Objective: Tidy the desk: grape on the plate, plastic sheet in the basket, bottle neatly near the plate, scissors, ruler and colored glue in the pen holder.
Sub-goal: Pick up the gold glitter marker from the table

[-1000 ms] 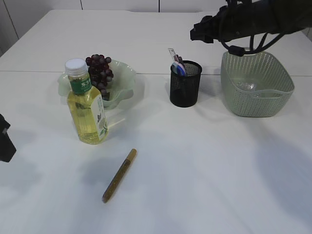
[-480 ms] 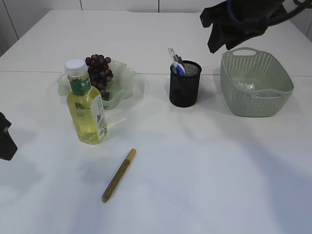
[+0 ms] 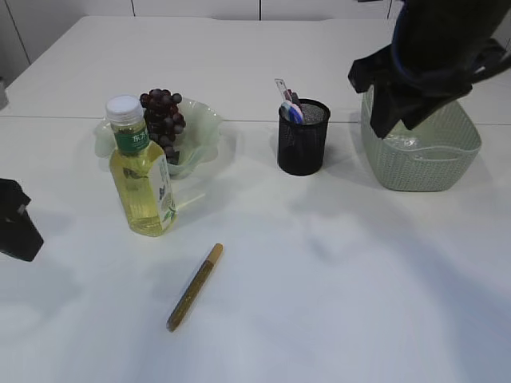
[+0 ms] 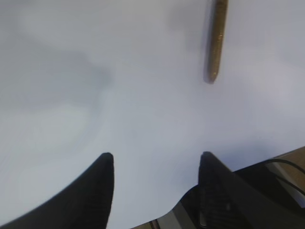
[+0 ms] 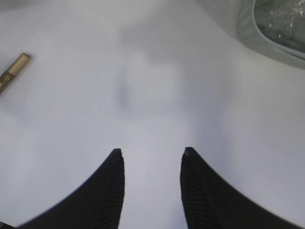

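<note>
The colored glue stick [image 3: 196,286] lies loose on the surface [image 3: 319,279], ahead of the left claw [image 4: 156,164] and far out to the side of the right claw [image 5: 151,160], so it looks like the one item left to put away. Both claws stand parted and hold nothing. Beyond the glue stick, the bottle [image 3: 142,170] stands beside the plate [image 3: 200,132] of grapes [image 3: 164,118]; the pen holder [image 3: 303,137] and basket [image 3: 419,148] sit nearer the right claw.

Gold glue stick [image 3: 195,286], black mesh holder [image 3: 303,136].
</note>
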`<action>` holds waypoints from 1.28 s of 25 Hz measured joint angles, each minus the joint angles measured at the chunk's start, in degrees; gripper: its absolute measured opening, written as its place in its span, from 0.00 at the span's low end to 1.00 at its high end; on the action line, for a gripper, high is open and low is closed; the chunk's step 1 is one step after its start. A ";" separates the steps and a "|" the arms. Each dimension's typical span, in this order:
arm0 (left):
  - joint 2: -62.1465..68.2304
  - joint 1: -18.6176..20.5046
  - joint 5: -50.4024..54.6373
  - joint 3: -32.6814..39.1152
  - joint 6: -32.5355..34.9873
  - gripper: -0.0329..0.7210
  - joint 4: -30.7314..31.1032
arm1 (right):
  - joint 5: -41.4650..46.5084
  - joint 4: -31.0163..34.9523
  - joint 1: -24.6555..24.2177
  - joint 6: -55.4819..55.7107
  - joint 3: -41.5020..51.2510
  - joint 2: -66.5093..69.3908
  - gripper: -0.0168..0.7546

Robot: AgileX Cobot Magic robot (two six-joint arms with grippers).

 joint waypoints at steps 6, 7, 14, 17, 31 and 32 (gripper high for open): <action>0.98 -10.29 -0.15 -3.40 -4.61 0.59 3.23 | 0.35 -0.99 0.00 0.00 5.60 -3.91 0.44; 1.77 -11.84 -0.23 -4.02 -5.71 0.59 3.99 | 0.35 -1.07 0.09 0.00 6.25 -4.17 0.44; 12.27 -18.22 -1.33 -9.26 -9.00 0.59 4.96 | 0.35 -1.11 0.09 0.00 7.23 -4.55 0.44; 17.25 -19.51 -2.80 -10.56 -10.07 0.59 5.20 | 0.35 -1.11 0.09 0.00 7.23 -4.55 0.44; 31.44 -19.79 -13.91 -10.78 -16.37 0.59 6.63 | 0.35 -1.11 0.09 0.45 7.23 -4.55 0.44; 32.22 -19.79 -14.45 -10.77 -16.91 0.59 6.63 | 0.35 -1.11 0.09 0.45 7.23 -4.55 0.44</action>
